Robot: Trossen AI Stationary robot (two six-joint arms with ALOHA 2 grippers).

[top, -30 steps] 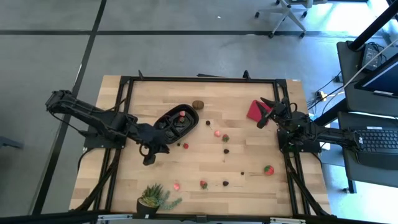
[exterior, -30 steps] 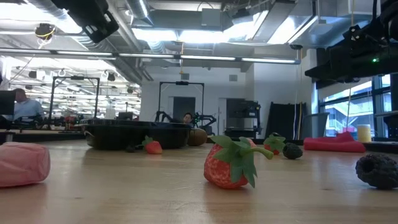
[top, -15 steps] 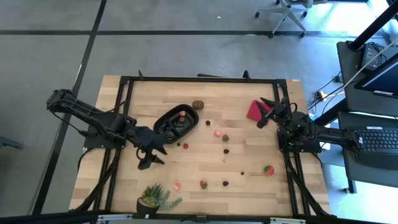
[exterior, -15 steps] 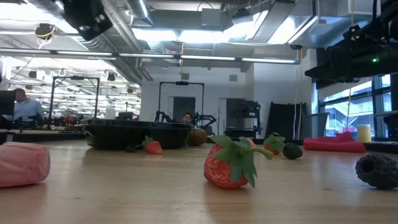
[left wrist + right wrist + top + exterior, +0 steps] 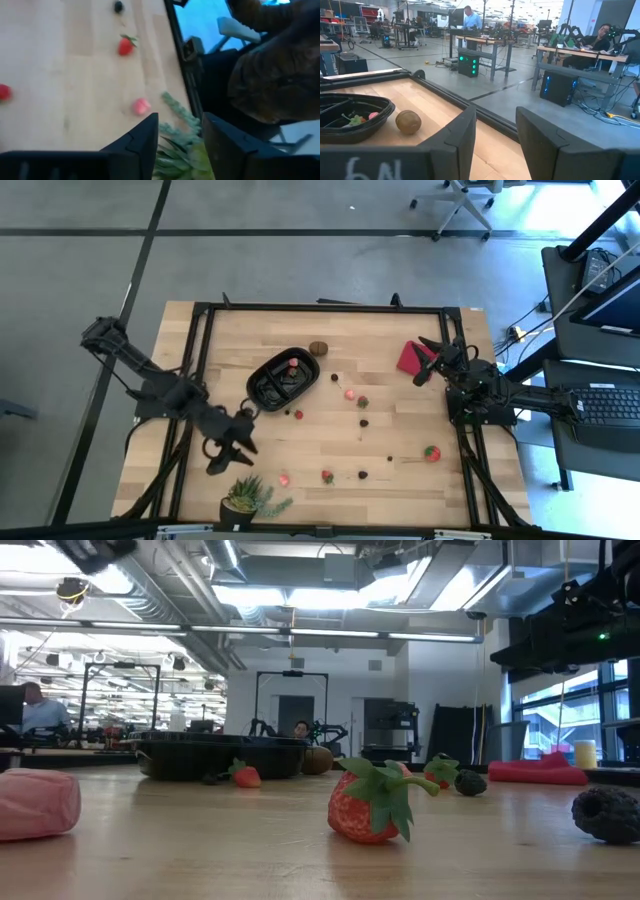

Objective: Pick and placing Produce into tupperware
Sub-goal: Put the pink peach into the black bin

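The left claw (image 5: 232, 452) has moved off the tupperware (image 5: 283, 375) toward the table's (image 5: 400, 420) near edge and now hangs just beside the potted plant (image 5: 250, 498), fingers apart and empty. The tupperware sits left of centre with produce inside. A pink piece (image 5: 284, 479) and a strawberry (image 5: 327, 476) lie near the plant. The right claw (image 5: 428, 360) is unchanged by the red square (image 5: 410, 358), fingers apart.

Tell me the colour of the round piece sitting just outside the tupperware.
Brown. The round piece beside the black tupperware shows best in the right wrist view.
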